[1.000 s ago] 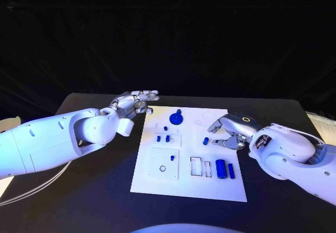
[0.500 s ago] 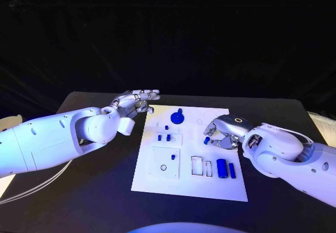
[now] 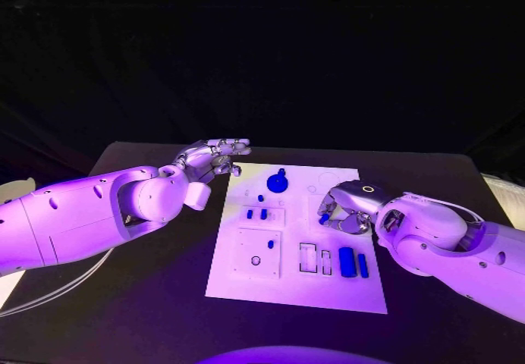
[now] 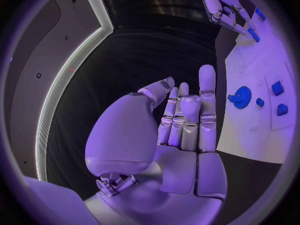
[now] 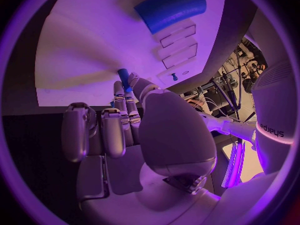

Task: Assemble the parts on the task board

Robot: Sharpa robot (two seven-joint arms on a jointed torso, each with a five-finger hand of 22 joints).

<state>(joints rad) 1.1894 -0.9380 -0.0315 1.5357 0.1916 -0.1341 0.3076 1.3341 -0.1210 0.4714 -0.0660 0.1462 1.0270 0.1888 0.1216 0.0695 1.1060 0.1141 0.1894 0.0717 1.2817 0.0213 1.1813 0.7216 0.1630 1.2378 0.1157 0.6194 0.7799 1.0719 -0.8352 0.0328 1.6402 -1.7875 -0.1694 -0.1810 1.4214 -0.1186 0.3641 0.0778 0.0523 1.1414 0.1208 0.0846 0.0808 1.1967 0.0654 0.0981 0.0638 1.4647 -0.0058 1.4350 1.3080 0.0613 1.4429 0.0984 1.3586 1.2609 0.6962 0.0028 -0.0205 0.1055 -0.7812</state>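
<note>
The white task board (image 3: 295, 288) lies mid-table. My right hand (image 3: 346, 205) reaches over its right side, thumb and a finger pinching a small blue peg (image 3: 323, 219) that still touches the board. The right wrist view shows this peg (image 5: 123, 78) at the fingertips (image 5: 119, 90); so does the left wrist view, where the peg (image 4: 252, 34) sits under the right hand (image 4: 222, 7). My left hand (image 3: 215, 158) hovers off the board's far left corner, fingers apart and holding nothing; its own view shows the hand (image 4: 181, 130) beside the board (image 4: 250, 130).
On the board lie a round blue piece (image 3: 276, 183), two small blue blocks (image 3: 255, 215), a thick blue cylinder (image 3: 346, 263) and a slim blue bar (image 3: 362, 265). Two rectangular slots (image 3: 315, 259) sit beside the cylinder. Black table surrounds the board.
My right hand has shifted and dropped slightly at the small blue peg and its fingers have closed on it. The left hand has stayed put.
</note>
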